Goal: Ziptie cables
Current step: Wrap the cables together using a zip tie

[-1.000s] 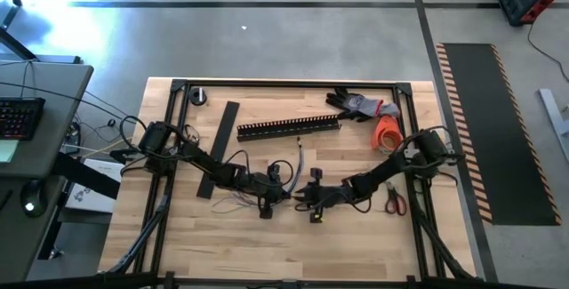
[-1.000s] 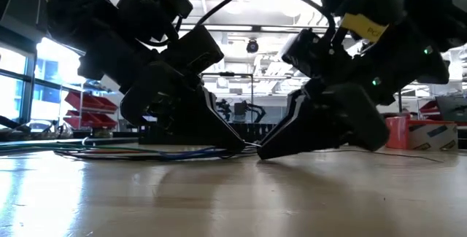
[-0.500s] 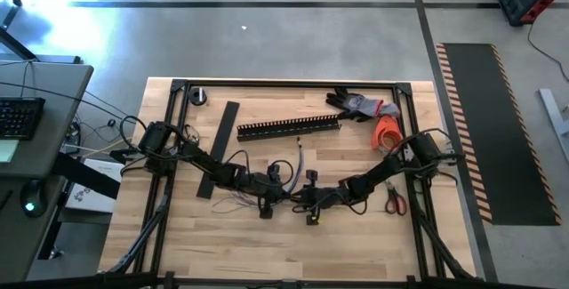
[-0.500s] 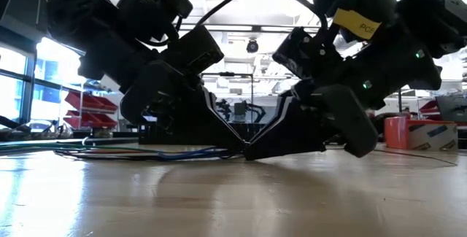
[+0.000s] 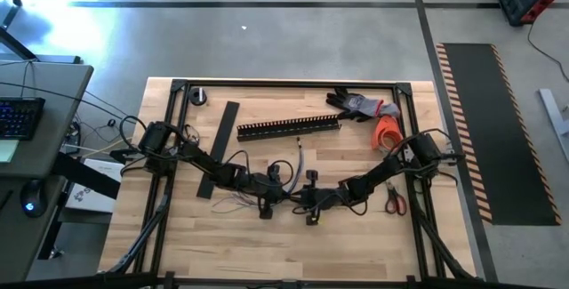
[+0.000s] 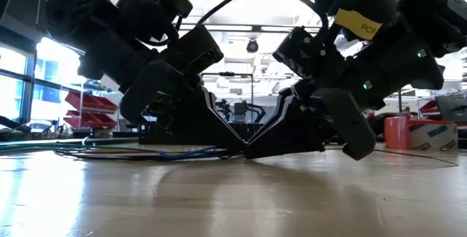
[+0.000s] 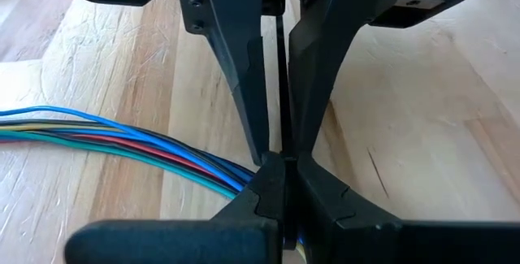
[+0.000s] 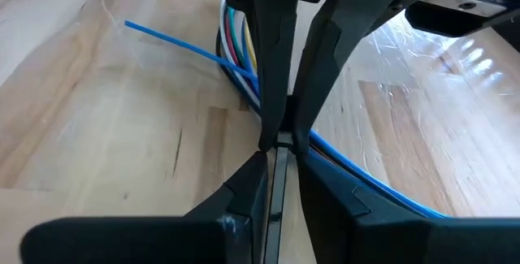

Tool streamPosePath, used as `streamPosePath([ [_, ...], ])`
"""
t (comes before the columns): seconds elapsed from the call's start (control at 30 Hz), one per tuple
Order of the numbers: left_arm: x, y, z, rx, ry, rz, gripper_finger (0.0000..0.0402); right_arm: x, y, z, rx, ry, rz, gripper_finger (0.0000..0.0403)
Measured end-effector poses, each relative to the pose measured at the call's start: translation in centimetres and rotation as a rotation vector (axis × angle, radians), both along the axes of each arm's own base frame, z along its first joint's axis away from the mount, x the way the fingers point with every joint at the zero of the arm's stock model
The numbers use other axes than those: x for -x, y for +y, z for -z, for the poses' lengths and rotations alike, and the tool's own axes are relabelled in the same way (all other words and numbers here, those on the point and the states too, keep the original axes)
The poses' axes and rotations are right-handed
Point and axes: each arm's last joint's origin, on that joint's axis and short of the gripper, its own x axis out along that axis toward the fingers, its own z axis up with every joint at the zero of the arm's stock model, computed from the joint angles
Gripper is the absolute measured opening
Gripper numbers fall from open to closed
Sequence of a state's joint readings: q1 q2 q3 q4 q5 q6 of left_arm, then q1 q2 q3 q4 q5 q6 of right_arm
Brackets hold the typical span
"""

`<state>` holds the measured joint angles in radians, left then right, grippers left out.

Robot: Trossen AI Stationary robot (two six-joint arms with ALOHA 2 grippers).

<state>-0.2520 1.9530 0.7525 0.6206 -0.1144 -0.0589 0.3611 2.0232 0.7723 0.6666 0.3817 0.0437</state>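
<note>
The cables [image 7: 122, 134] are a bundle of thin coloured wires lying on the wooden table, seen also in the low view [image 6: 146, 152] and in the high view [image 5: 233, 203]. They run up to my left gripper [image 7: 278, 162], which is shut just above them at mid-table [image 5: 286, 193]. My right gripper [image 8: 276, 144] meets it tip to tip [image 5: 300, 196] from the other side. It is shut on the ziptie [image 8: 275, 184], a thin strip that also shows between its fingers in the left wrist view [image 7: 281, 77]. My left gripper has its two fingertips shut just above the bundle, slanting down from the table's left. The wires trail away from the tips and lie slack on the table. My right gripper has the ziptie [image 8: 276, 162] between its two fingers, slanting down from the table's right. The strip runs along the fingers, back toward the wrist. The fingertips [image 6: 248, 152] rest low at the table surface against my left gripper's tips.
At the back lie a black slotted channel [image 5: 289, 129], a flat black strip [image 5: 218, 151], grey gloves [image 5: 360, 105] and an orange object [image 5: 387, 133]. Red-handled cutters [image 5: 396, 202] lie at the right. A short wire bundle [image 5: 300, 157] lies just behind the grippers. The near half of the table is bare wood.
My right gripper has moved toward the table's left and a little down, until its fingertips meet my left gripper's tips at the table surface. The cables lie as before.
</note>
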Motion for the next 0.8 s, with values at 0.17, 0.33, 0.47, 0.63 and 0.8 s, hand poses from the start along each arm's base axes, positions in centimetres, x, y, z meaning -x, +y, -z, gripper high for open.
streamPosePath([
  [0.17, 0.0, 0.0, 0.0, -0.001, 0.001, 0.0, 0.0, 0.0, 0.0, 0.0, 0.006, 0.002, -0.007, 0.0057],
  [0.33, 0.0, 0.0, 0.0, 0.0, -0.001, 0.002, 0.0, 0.2, 0.3, -0.9, 0.018, 0.002, -0.025, 0.0057],
  [0.47, 0.0, 0.0, 0.0, -0.001, 0.005, 0.001, 0.0, 0.2, 0.2, -1.2, 0.01, -0.002, -0.027, 0.0057],
  [0.63, 0.0, 0.0, 0.0, -0.001, 0.003, 0.001, 0.0, 0.2, 0.2, -1.2, 0.002, 0.001, -0.034, 0.0057],
  [0.8, 0.0, 0.0, 0.0, -0.001, 0.002, 0.001, 0.0, 0.4, 0.1, -0.9, -0.005, 0.035, -0.024, 0.0057],
])
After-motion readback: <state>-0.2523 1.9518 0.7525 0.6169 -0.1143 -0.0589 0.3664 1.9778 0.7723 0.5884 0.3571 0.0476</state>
